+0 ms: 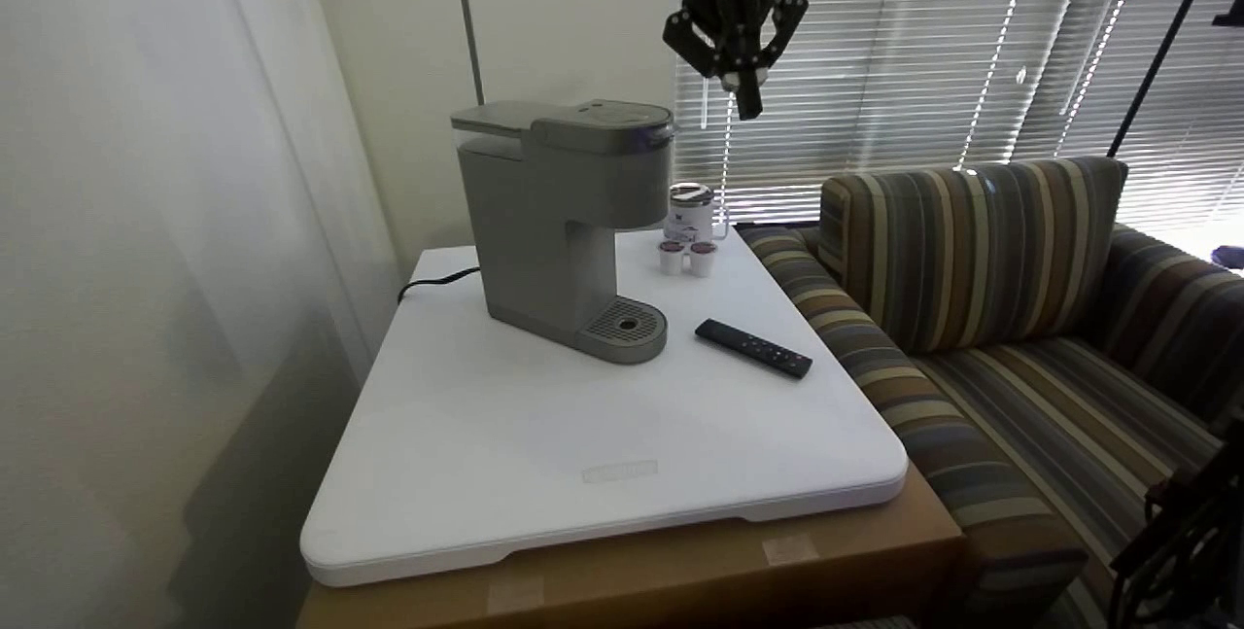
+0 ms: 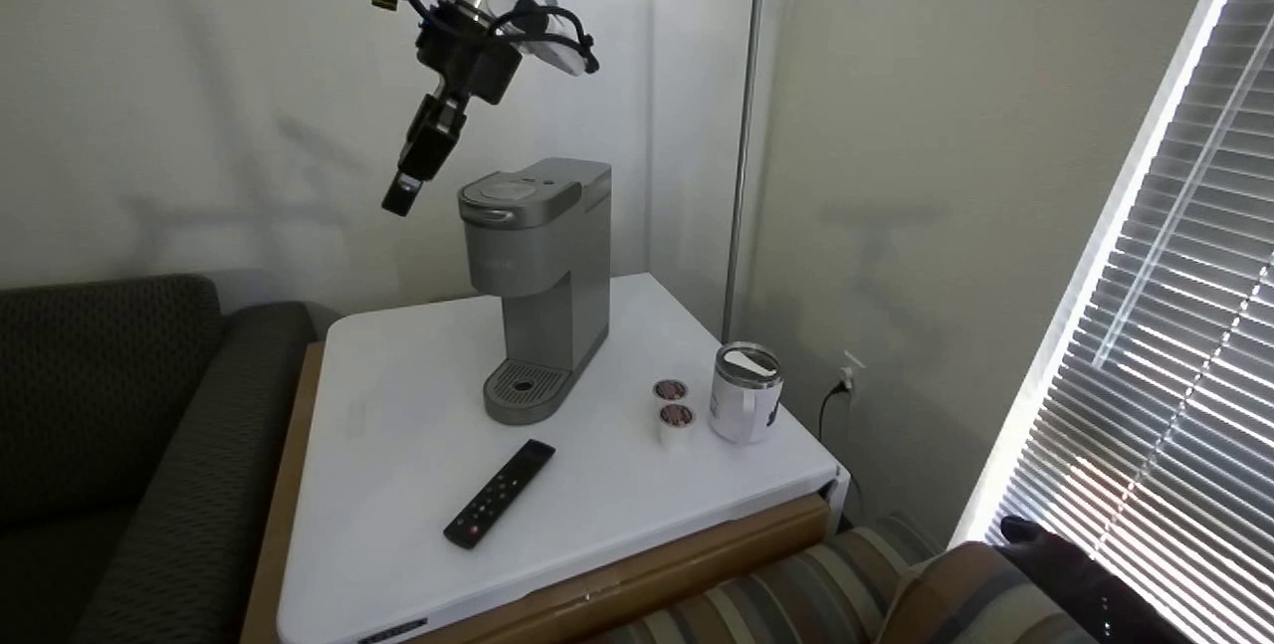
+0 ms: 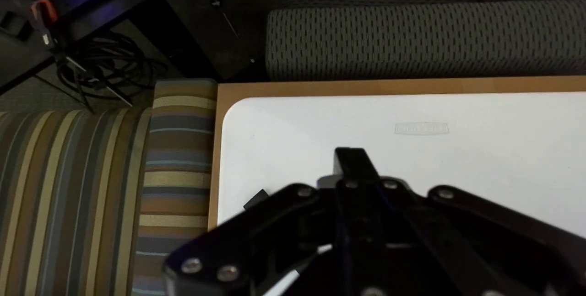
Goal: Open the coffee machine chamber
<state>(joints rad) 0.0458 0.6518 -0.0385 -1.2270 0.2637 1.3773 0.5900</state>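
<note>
The gripper, fingers together, is hovering; beside and mostly below it the coffee machine is standing, chamber lying closed

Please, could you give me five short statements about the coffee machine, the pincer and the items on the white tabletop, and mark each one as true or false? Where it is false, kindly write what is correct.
1. The pincer touches the chamber lid of the coffee machine. False: the pincer is shut and hangs apart from the lid in both exterior views.
2. The chamber lid is closed. True.
3. Two coffee pods stand near the white mug. True.
4. The white mug touches the coffee machine. False: it stands apart from it, on the white tabletop.
5. The black remote control lies on the white tabletop. True.
</note>
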